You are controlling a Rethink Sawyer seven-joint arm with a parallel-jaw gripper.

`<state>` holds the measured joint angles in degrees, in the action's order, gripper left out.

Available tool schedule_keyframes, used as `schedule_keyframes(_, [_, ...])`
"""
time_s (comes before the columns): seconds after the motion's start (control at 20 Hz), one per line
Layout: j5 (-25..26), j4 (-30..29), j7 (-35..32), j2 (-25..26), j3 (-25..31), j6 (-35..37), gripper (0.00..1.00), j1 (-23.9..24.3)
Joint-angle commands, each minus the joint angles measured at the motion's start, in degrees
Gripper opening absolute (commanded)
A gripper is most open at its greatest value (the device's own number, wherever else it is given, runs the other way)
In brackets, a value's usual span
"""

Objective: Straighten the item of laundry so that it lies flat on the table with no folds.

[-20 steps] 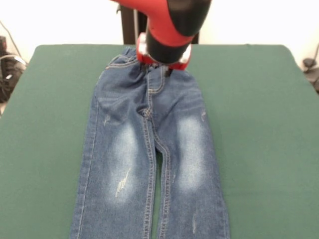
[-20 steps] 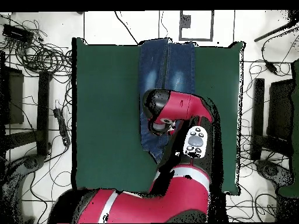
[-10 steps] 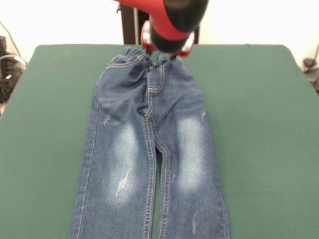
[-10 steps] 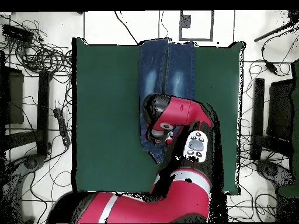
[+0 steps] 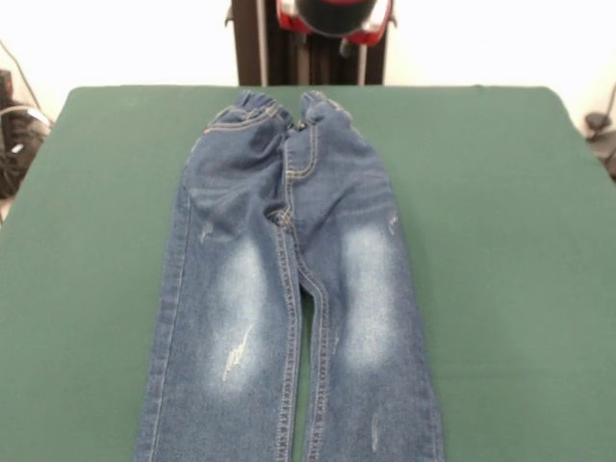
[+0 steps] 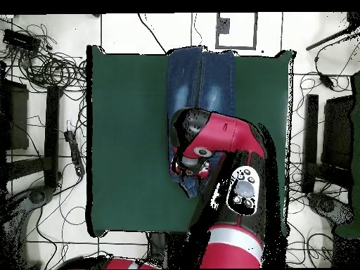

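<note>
From where I sat, the jeans [image 5: 289, 289] were laid out lengthwise down the middle of the green table [image 5: 510, 241], front side up, both legs running side by side toward the near edge of the front view and off the bottom of the picture. The faded whitish patches on the thighs showed clearly, and so did the tan stitching along the fly and inseams. Most of the denim looked flat, but the waistband [image 5: 279, 104] was bunched and puckered at the far end — two little humps either side of the fly — and there were soft creases across the hip area.

The gripper [image 5: 334, 14] was barely in shot on the front camera, just the red and black end of it at the top edge, above the waistband and not touching the denim as far as I could see. Its fingers stood wide open.

From overhead, the red arm [image 6: 218, 137] covered the waist end of the jeans, with only the legs and a scrap of waistband showing around it.
</note>
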<state>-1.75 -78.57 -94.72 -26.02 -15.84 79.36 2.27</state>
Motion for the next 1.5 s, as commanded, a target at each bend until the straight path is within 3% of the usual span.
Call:
schedule_keyframes(0.05, [-4.0, -10.6, -3.2, -0.4, 8.8, -8.7, 1.00, 1.2])
schedule_keyframes(0.3, [-6.9, -16.3, 0.6, -2.2, 12.6, -18.8, 1.00, 3.9])
schedule_keyframes(0.65, [-7.4, -20.0, 0.4, -4.2, 15.5, -20.9, 1.00, 5.5])
schedule_keyframes(1.15, [-5.8, -18.4, -2.4, -2.2, 16.6, -17.7, 1.00, 6.1])
schedule_keyframes(1.5, [-2.3, -15.8, -3.3, 1.1, 16.0, -28.1, 1.00, 5.6])
